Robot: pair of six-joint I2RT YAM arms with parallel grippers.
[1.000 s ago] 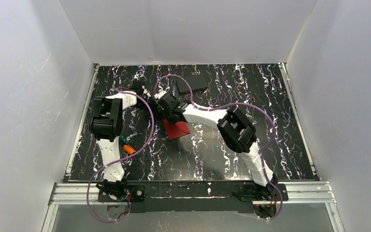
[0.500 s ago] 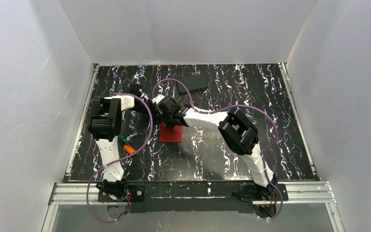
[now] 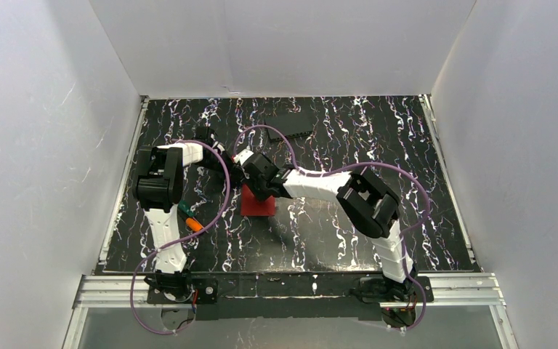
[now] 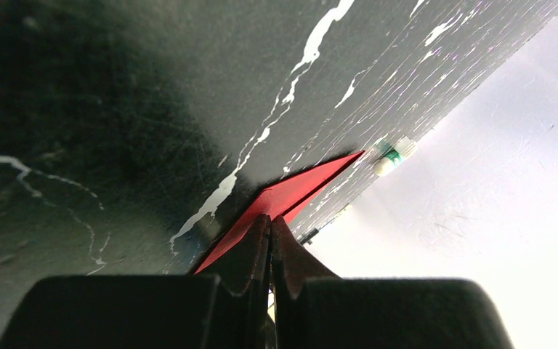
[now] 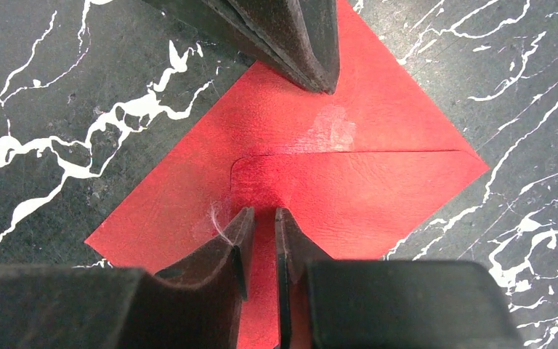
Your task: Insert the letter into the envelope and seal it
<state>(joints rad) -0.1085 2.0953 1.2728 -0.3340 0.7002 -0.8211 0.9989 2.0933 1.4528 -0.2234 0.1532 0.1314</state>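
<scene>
The dark red envelope (image 3: pixel 258 205) lies flat on the black marbled table (image 3: pixel 334 218), left of centre. In the right wrist view its flap (image 5: pixel 363 193) is folded down onto the body (image 5: pixel 290 109). My left gripper (image 3: pixel 237 173) is shut, and its fingertips (image 5: pixel 312 62) press on the far corner of the envelope (image 4: pixel 298 190). My right gripper (image 5: pixel 260 214) stands over the flap with its jaws almost closed on a narrow gap and nothing between them. The white letter is not in view.
A dark ribbed block (image 3: pixel 290 126) lies at the back of the table. An orange and green object (image 3: pixel 191 220) lies beside the left arm's base link. White walls close off the left, back and right. Purple cables loop over both arms.
The envelope has turned from a tilted diamond to lying square and flat, slightly further left. My right gripper has moved slightly toward the front and nearer over it. The left gripper has stayed at its far corner.
</scene>
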